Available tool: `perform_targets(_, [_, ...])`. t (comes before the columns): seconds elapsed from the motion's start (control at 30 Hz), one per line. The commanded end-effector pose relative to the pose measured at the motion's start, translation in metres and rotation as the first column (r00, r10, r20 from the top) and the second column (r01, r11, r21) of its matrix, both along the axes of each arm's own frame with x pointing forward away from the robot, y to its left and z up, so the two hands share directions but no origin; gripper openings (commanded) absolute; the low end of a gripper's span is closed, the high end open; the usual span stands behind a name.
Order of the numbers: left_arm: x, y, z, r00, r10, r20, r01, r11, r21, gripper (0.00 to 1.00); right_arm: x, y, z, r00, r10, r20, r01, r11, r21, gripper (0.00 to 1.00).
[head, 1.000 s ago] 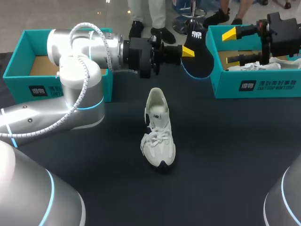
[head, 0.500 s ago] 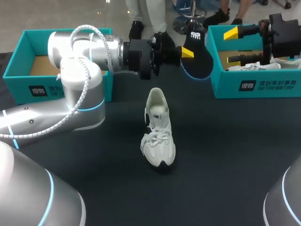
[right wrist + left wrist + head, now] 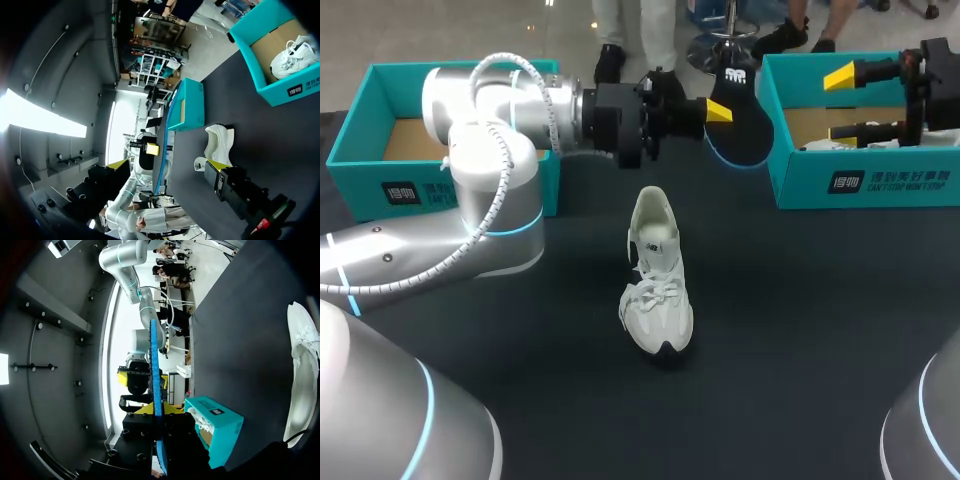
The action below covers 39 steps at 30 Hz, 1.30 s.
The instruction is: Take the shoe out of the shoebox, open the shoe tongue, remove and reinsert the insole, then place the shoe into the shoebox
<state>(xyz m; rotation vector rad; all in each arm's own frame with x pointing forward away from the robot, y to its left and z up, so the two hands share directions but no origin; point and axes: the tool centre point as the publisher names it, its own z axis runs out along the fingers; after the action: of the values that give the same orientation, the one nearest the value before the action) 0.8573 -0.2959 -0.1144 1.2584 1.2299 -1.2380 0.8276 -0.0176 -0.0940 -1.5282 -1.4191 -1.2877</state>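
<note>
The white shoe point(image 3: 656, 276) lies on the dark table, toe toward me, its opening empty; it also shows beside my left gripper's view as the shoe point(image 3: 304, 365). My left gripper point(image 3: 717, 108) is shut on the black, blue-edged insole point(image 3: 737, 122), held upright in the air beyond the shoe, next to the right shoebox point(image 3: 860, 185). In the left wrist view the insole point(image 3: 157, 375) stands edge-on between the fingers of the left gripper point(image 3: 158, 412). My right gripper point(image 3: 837, 104) hangs open over the right shoebox, empty. From the right wrist, the right gripper point(image 3: 167, 165) faces the insole.
A second teal shoebox point(image 3: 360, 150) stands at the back left, partly hidden by my left arm. The right shoebox holds another white shoe point(image 3: 287, 54). Bare table surrounds the shoe in the middle and in front.
My right gripper has drawn back to the right, away from the insole, staying open over the right box. The left gripper with the insole has hardly shifted.
</note>
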Motion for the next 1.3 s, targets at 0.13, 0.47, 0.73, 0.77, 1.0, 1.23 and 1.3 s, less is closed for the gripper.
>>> perform_targets(0.13, [0.0, -0.002, 0.0, 1.0, 0.001, 0.001, -0.001, 1.0, 0.002, 0.0, -0.004, -0.001, -0.002, 0.999, -0.03, 0.011, 0.03, 0.999, 0.019, 1.0])
perform_targets(0.47, [0.0, -0.002, 0.0, 1.0, 0.001, 0.001, -0.001, 1.0, 0.002, 0.0, -0.004, -0.001, -0.002, 0.999, -0.03, 0.011, 0.03, 0.999, 0.019, 1.0])
perform_targets(0.73, [0.0, -0.002, 0.0, 1.0, 0.001, 0.001, -0.001, 1.0, 0.002, 0.0, -0.004, -0.001, -0.002, 0.999, -0.03, 0.011, 0.03, 0.999, 0.019, 1.0])
perform_targets(0.77, [0.0, -0.002, 0.0, 1.0, 0.001, 0.001, -0.001, 1.0, 0.002, 0.0, -0.004, -0.001, -0.002, 0.999, -0.03, 0.011, 0.03, 0.999, 0.019, 1.0])
perform_targets(1.0, [-0.003, 0.002, 0.01, 0.986, 0.013, -0.168, -0.013, 1.0, 0.0, 0.0, -0.004, -0.001, -0.002, 0.999, -0.03, 0.011, 0.03, 0.999, 0.019, 1.0])
perform_targets(1.23, [-0.004, 0.01, 0.015, 0.878, 0.061, -0.474, -0.009, 0.994, 0.111, 0.0, -0.004, -0.001, -0.002, 0.999, -0.03, 0.011, 0.03, 0.999, 0.019, 1.0])
perform_targets(1.3, [-0.005, 0.012, 0.014, 0.835, 0.082, -0.543, -0.011, 0.991, 0.133, 0.0, -0.004, -0.001, -0.002, 0.999, -0.03, 0.011, 0.03, 0.999, 0.019, 1.0])
